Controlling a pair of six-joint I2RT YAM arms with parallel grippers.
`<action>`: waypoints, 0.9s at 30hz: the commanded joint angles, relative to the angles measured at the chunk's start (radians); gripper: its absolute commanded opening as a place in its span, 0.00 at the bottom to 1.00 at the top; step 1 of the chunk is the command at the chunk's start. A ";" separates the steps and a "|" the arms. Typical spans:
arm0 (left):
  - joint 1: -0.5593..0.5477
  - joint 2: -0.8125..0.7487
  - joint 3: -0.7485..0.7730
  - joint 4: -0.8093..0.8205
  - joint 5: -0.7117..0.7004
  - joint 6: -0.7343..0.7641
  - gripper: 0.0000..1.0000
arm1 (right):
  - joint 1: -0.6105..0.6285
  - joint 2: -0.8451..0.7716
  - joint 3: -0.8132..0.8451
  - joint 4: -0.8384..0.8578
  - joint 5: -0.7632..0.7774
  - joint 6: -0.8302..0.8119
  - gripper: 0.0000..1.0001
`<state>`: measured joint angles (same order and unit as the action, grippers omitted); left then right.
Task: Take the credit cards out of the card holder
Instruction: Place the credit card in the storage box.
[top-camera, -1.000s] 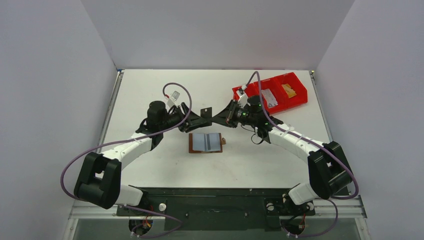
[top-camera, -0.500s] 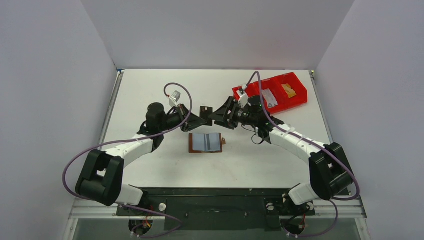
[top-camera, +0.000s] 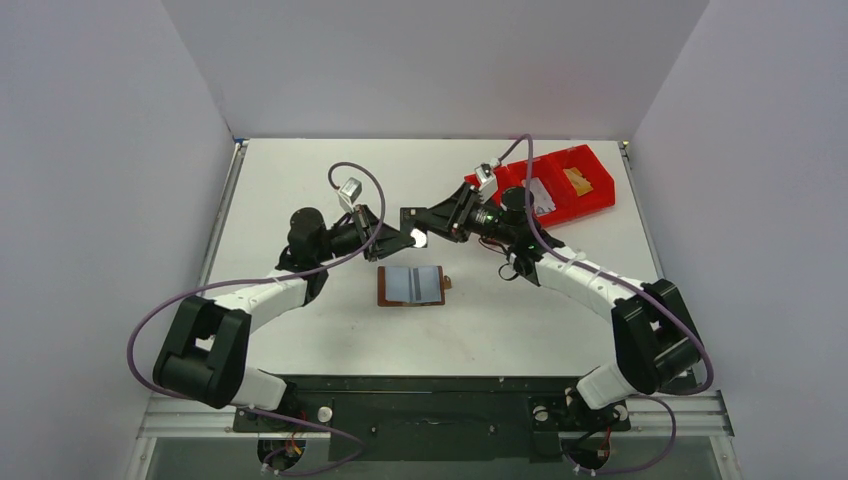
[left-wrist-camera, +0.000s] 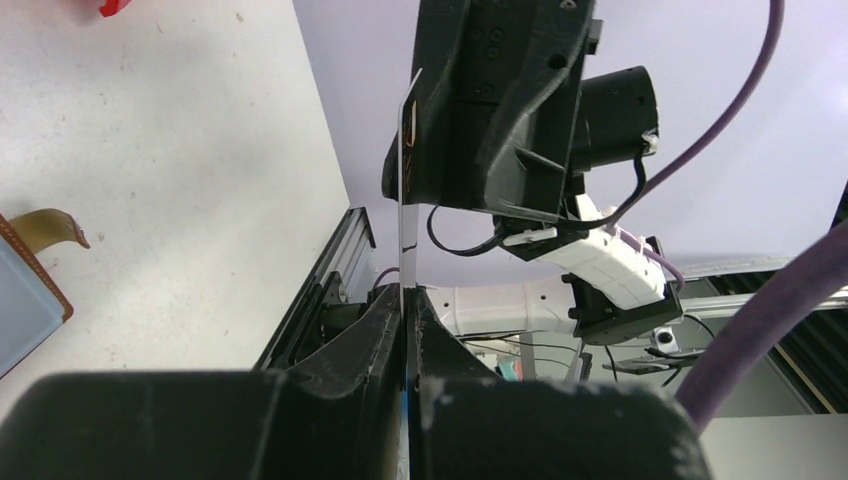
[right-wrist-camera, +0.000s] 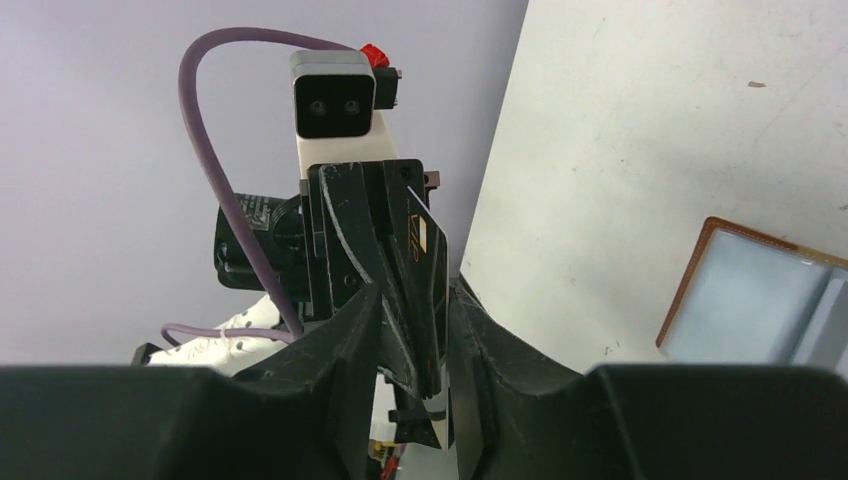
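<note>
The left arm reaches in from the left over the white table (top-camera: 300, 180), and the left gripper (left-wrist-camera: 408, 300) has its two fingers pressed together on the lower edge of a black credit card (right-wrist-camera: 428, 270). From the left wrist the card shows edge-on, a thin line rising straight out of the pinched fingertips. It is held in the air, clear of the table, just beyond the far edge of the card holder (top-camera: 411, 286). The holder lies open and flat near the middle of the table, brown outside with pale grey-blue pockets facing up. Its small tab (top-camera: 447, 281) sticks out on the right side, and neither gripper touches it. To the right of the card, the right gripper (right-wrist-camera: 418, 290) meets it from the opposite side. Its jaws stand partway apart with the card's upper part in the gap between them. The right wrist view shows the card's dark face and a small gold mark. Whether either pad actually presses on the card I cannot tell. Farther right, near the back corner, sits a red bin (top-camera: 590, 208) with pale flat items in its compartments, well apart from the holder.
</note>
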<state>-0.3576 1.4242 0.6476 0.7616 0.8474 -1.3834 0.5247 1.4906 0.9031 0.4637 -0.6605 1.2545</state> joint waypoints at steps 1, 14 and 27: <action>-0.001 0.011 0.002 0.108 0.049 -0.025 0.00 | 0.009 0.018 0.021 0.146 -0.018 0.058 0.24; -0.014 0.028 0.013 0.101 0.075 -0.011 0.14 | 0.009 0.008 0.036 0.028 -0.006 -0.032 0.00; -0.005 -0.127 0.240 -0.953 -0.353 0.587 0.52 | -0.069 -0.066 0.226 -0.634 0.233 -0.441 0.00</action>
<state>-0.3653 1.3602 0.7662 0.2058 0.7128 -1.0485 0.4831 1.4940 0.9924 0.1314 -0.5900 1.0271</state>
